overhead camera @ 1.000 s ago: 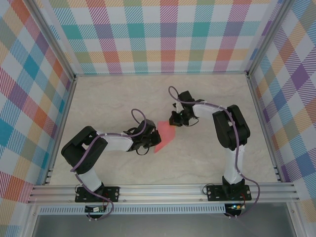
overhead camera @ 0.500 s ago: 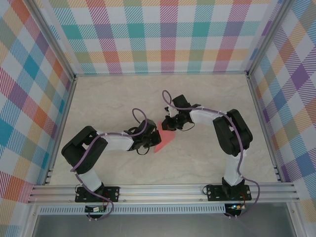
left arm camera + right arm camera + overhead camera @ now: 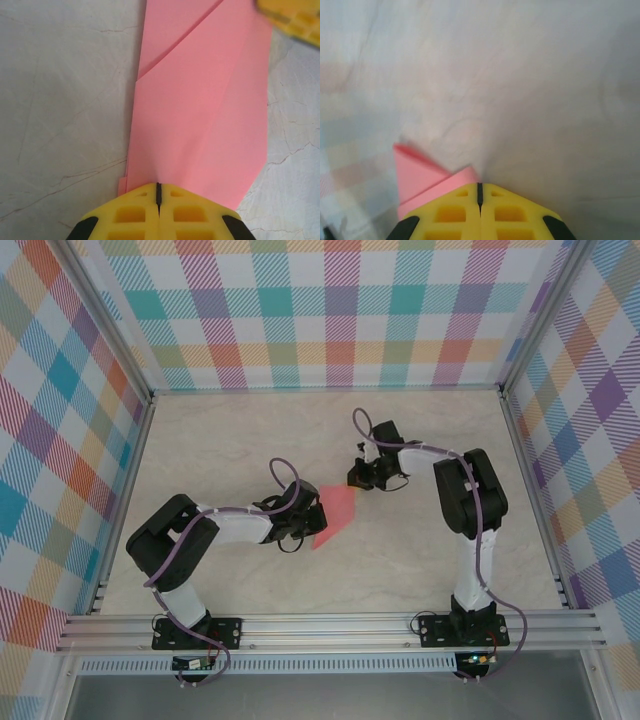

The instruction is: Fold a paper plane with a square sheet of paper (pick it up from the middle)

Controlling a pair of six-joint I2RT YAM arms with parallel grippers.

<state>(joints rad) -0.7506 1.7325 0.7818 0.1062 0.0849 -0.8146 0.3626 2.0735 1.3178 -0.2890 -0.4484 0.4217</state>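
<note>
My left hand (image 3: 158,186), pressed together, pins the half-folded square sheet of paper (image 3: 336,514) flat mid-worktop (image 3: 230,440) as an anchor. My right hand (image 3: 479,186), closed too, seems to sweep over the sheet to press the fold.

paper sheet (image 3: 200,100), top cropped, near end hidden — under left pincer (image 3: 158,187)

A salmon-pink folded paper sheet (image 3: 336,514), pointed toward the near side, lies at the middle of the pale marbled worktop (image 3: 220,445). The black-and-white left arm (image 3: 235,528) reaches in low from the left, and the left jaws meet the sheet's left edge. The right arm (image 3: 470,495) doubles back, its right jaws at the sheet's far corner.
</note>
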